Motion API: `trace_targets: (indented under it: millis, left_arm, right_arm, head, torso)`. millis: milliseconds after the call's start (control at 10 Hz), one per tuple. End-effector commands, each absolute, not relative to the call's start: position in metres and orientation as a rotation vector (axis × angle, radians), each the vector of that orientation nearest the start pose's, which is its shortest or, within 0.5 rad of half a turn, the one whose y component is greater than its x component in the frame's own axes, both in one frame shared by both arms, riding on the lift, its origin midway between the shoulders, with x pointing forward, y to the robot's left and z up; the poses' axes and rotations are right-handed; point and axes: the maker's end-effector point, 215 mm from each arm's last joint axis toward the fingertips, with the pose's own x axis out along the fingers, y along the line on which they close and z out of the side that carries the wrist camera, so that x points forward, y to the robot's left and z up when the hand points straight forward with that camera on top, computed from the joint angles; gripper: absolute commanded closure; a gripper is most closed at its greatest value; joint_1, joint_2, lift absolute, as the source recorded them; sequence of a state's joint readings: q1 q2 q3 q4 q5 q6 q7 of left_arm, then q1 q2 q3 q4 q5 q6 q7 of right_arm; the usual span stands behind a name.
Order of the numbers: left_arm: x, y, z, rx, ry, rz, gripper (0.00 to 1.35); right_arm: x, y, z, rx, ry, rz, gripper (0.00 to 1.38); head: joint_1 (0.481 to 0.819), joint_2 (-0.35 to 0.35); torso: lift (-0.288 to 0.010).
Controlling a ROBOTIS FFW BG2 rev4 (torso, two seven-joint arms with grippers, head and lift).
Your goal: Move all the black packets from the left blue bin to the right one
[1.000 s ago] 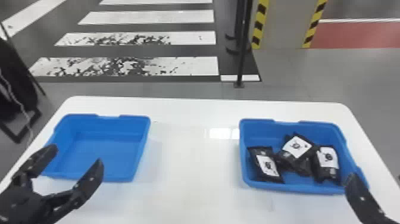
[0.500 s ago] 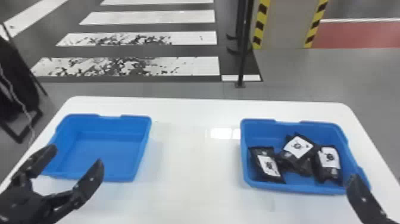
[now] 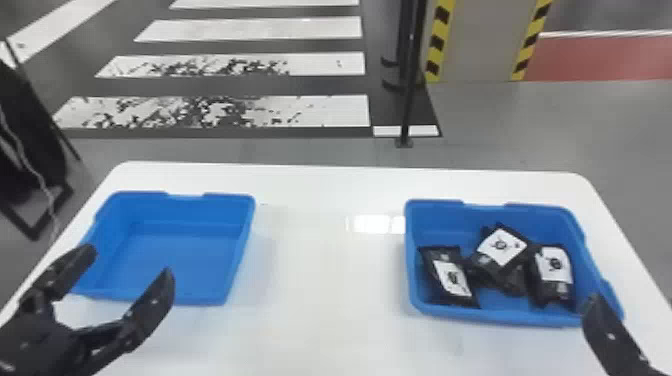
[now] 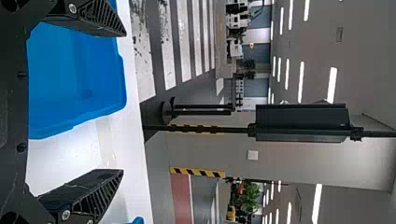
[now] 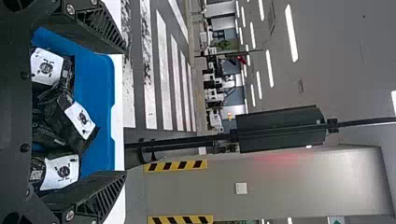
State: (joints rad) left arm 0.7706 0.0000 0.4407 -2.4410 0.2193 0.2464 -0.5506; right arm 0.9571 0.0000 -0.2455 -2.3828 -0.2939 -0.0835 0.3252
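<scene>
Black packets (image 3: 501, 246) with white labels are gathered in the right blue bin (image 3: 492, 314), some overlapping, one lying at the bin's left side. The bin is set on a white table (image 3: 320, 300). Farther left, the left blue bin (image 3: 170, 260) is placed, its inside floor exposed. The left gripper (image 3: 129, 262) is seen by that bin's near side, the right gripper (image 3: 612, 337) by the packets' bin, near its right corner; both pairs of fingers are spread wide, released.

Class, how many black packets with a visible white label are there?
3, all in the right blue bin: left packet, middle packet and right packet. Another may be hidden underneath.
</scene>
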Motion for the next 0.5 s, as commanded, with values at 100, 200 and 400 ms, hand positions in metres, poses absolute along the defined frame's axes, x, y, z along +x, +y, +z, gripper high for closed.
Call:
trace_targets:
  millis: [100,200,400]
  left_arm:
    - [0.3502,0.3019,-0.2819,0.029,0.131,-0.250,0.11]
    - [0.3502,0.3021,-0.2821,0.031,0.132,-0.249,0.10]
    - [0.3495,0.3033,-0.2831,0.027,0.135,-0.245,0.10]
  right_arm:
    - [0.3183,-0.2709,-0.2837,0.098,0.020,0.146,0.11]
    - [0.3181,-0.2711,-0.2850,0.098,0.022,0.145,0.11]
    - [0.3188,-0.2713,-0.2839,0.102,0.019,0.145,0.11]
  head:
    - [0.695,0.053]
    - [0.695,0.054]
    - [0.695,0.054]
  torso:
    - [-0.145]
    - [-0.145]
    - [-0.145]
